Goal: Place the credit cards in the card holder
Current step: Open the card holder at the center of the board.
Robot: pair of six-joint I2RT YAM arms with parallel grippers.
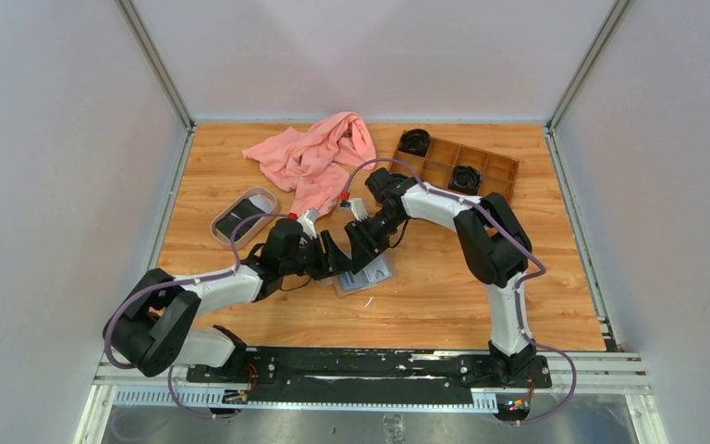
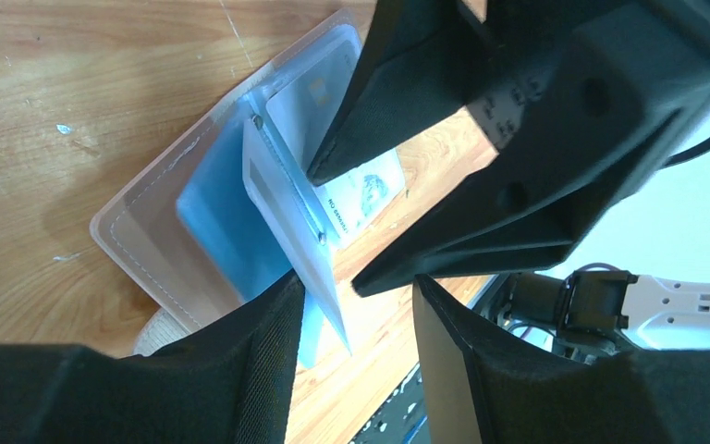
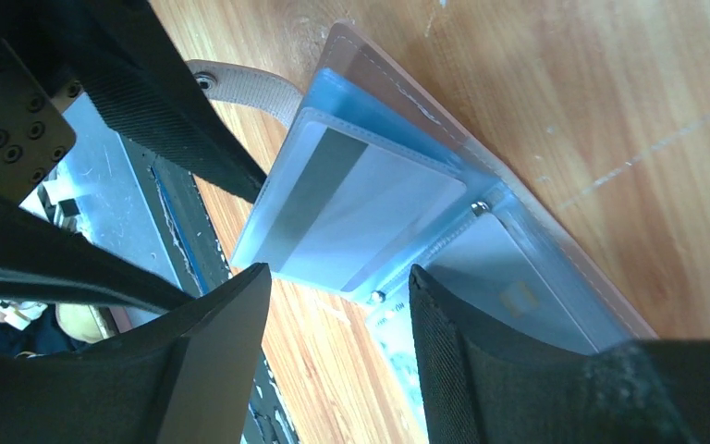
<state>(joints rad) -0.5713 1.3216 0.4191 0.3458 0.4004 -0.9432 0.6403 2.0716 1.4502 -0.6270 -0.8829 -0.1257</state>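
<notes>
The top view is bright and evenly lit from overhead, sharp throughout, with only soft, short shadows on the wooden table (image 1: 240, 157) and slight bowing toward the edges. In the wrist views the black fingers of the left gripper (image 2: 359, 280) and right gripper (image 3: 339, 271) loom dark and soft-focused. The clear sleeves of the card holder (image 2: 139, 236) carry pale bluish glare, and the left wrist view's right side is blown out white.

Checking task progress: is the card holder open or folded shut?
Open: the card holder lies spread flat on the table, its inner sleeves exposed, one sleeve lifted.
</notes>
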